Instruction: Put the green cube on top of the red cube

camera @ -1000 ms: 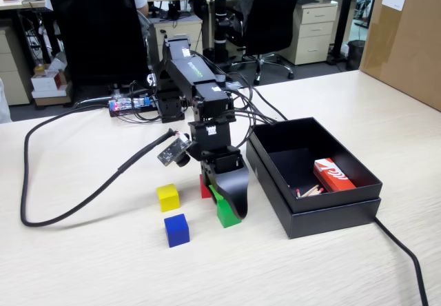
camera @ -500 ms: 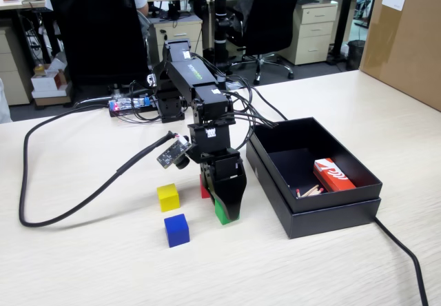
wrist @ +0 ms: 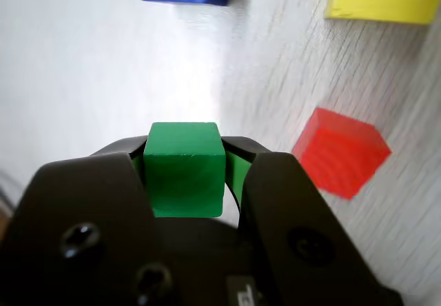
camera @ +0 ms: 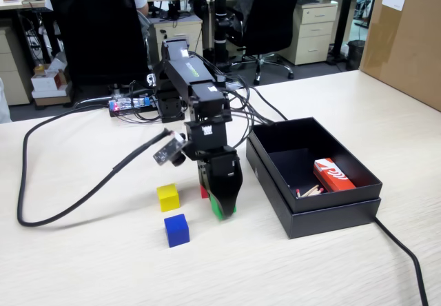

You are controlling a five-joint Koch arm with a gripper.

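Observation:
My black gripper (wrist: 185, 151) is shut on the green cube (wrist: 185, 171), which sits between its jaws in the wrist view. In the fixed view the gripper (camera: 223, 209) points down at the table, with the green cube (camera: 219, 211) at its tip. The red cube (wrist: 339, 152) lies on the table to the right of the gripper in the wrist view, apart from it. In the fixed view only a sliver of the red cube (camera: 204, 192) shows behind the gripper's left side.
A yellow cube (camera: 168, 197) and a blue cube (camera: 176, 229) lie left of the gripper in the fixed view. An open black box (camera: 331, 213) holding a red-and-white packet (camera: 333, 175) stands to the right. Cables cross the table at left.

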